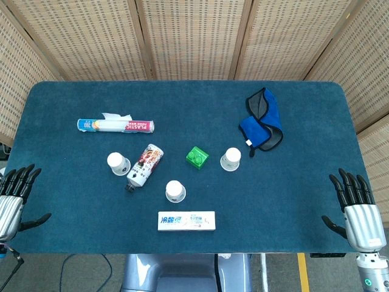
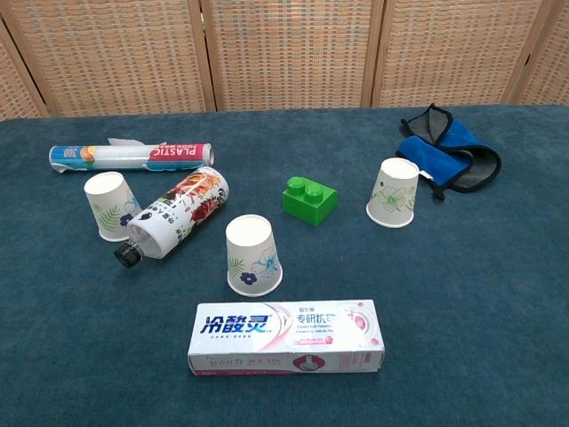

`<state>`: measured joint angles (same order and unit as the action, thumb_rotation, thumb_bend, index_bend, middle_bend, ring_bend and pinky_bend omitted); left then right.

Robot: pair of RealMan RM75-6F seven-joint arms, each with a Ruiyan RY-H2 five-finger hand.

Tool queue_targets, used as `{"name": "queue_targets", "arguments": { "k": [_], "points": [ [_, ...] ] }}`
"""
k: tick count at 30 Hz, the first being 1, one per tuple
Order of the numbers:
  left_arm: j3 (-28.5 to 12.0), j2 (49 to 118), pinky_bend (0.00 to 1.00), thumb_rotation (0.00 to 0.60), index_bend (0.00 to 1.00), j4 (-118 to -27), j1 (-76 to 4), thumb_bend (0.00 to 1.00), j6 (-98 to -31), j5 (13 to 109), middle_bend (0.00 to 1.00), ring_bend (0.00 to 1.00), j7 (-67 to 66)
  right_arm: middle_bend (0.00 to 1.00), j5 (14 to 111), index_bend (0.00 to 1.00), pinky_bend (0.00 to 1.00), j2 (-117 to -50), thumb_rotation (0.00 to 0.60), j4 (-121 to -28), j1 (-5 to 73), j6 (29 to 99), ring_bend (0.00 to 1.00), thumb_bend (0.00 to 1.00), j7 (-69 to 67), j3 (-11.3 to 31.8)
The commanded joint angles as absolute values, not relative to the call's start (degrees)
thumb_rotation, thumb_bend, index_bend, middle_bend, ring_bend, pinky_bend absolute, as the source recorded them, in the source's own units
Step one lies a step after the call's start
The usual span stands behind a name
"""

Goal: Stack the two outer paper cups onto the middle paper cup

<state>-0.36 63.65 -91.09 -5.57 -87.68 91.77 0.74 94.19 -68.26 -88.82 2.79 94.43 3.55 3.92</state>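
I see the dark teal surface [image 1: 73,201] with my left robot hand [image 1: 15,198] and right robot hand [image 1: 355,204] hovering over its near corners, fingers spread, holding nothing. Between them, nearest me, lies a toothpaste box [image 2: 286,337]. Beyond it, a plastic wrap roll [image 2: 133,155] and a blue cloth pouch [image 2: 449,151]. A tipped printed bottle [image 2: 173,216] lies beside the left paper cup [image 2: 110,205]. The middle paper cup [image 2: 252,254] and right paper cup [image 2: 393,192] stand inverted, apart, flanking a green toy brick [image 2: 309,199].
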Motion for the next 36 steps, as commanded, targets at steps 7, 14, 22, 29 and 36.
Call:
{"name": "queue_targets", "arguments": {
  "k": [7,14,22,29,36],
  "points": [
    [-0.4,64.0,0.00,0.600,0.00,-90.8,-5.8,0.00,-87.2,91.7,0.00,0.00,0.7,0.00,93.7,0.04,0.00,-67.9,0.600,-88.6,3.0,93.1,0.00,0.00,2.7,3.5],
    [-0.9,64.1,0.00,0.600,0.00,-91.1,-6.4,0.00,-86.6,91.2,0.00,0.00,0.0,0.01,93.8,0.05,0.00,-65.3,0.600,-91.3,9.1,83.7,0.00,0.00,1.0,4.5],
    [-1.3,64.1,0.00,0.600,0.00,-91.8,-6.7,0.00,-86.4,90.9,0.00,0.00,-0.9,0.08,84.8,0.09,0.10,-62.8,0.600,-97.2,24.4,61.0,0.00,0.05,-0.1,11.3],
    [-1.7,64.8,0.00,0.600,0.00,-91.5,-6.8,0.00,-86.1,89.7,0.00,0.00,-3.0,0.14,71.0,0.14,0.16,-67.1,0.600,-93.8,35.0,46.5,0.06,0.21,-1.3,17.1],
    [-1.9,65.4,0.00,0.600,0.00,-91.1,-7.2,0.00,-83.9,87.7,0.00,0.00,-3.7,0.20,61.5,0.21,0.21,-74.8,0.600,-85.7,42.5,40.5,0.11,0.25,4.0,17.7]
  ]
}}
